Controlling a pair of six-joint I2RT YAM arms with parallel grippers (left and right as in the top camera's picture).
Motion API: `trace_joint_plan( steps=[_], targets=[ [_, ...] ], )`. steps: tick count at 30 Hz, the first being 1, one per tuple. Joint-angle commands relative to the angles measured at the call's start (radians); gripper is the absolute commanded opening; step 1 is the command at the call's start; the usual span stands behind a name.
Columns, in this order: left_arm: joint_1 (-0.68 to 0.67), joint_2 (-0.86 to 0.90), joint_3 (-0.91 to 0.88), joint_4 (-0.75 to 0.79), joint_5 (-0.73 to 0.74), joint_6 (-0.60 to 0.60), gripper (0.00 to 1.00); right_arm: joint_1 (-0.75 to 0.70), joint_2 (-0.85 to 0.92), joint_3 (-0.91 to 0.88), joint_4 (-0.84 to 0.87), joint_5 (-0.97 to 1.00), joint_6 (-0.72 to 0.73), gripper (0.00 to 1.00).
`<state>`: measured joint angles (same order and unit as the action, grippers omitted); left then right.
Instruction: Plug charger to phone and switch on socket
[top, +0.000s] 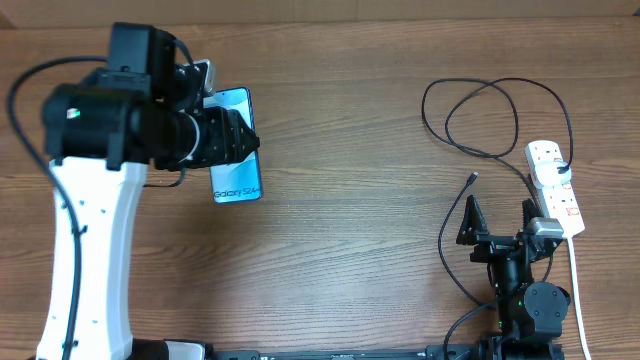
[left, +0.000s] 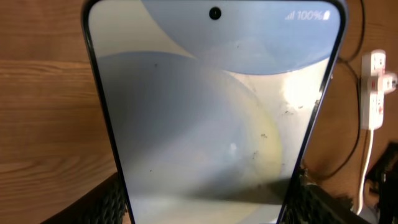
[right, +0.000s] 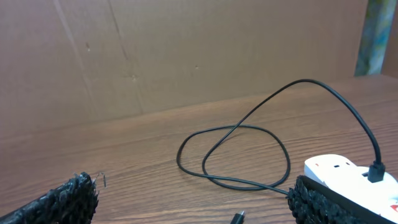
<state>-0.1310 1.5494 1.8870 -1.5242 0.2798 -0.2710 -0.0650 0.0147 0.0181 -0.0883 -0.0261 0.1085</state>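
Left gripper (left: 209, 202) clasps the phone (left: 211, 112) by both long edges

Robot lab test bench, wood-grain table (top: 340, 250), plain brown cardboard backdrop (right: 186, 50) closing off its far edge, large white-and-black robot arm (top: 90, 230) and a smaller black arm (top: 525, 300) mounted at the near edge, white power strip (top: 555, 190) lying on the table
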Motion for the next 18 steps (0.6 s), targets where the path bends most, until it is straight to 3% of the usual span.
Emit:
trace_joint_plan(
  steps=[1, 5, 10, 18],
  targets=[
    [-0.008, 0.001, -0.119, 0.072, 0.024, -0.167, 0.43, -0.002, -0.012, -0.01, 0.008, -0.03, 0.034, 1.0],
    [-0.008, 0.001, -0.292, 0.195, 0.124, -0.288, 0.43, -0.002, -0.011, -0.01, 0.014, -0.112, 0.2, 1.0],
    [-0.008, 0.001, -0.468, 0.327, 0.203, -0.425, 0.43, -0.002, -0.004, -0.01, 0.033, -0.381, 0.414, 1.0],
    [-0.008, 0.001, -0.598, 0.52, 0.338, -0.595, 0.43, -0.001, 0.146, -0.005, 0.034, -0.737, 0.644, 1.0]
  ],
)
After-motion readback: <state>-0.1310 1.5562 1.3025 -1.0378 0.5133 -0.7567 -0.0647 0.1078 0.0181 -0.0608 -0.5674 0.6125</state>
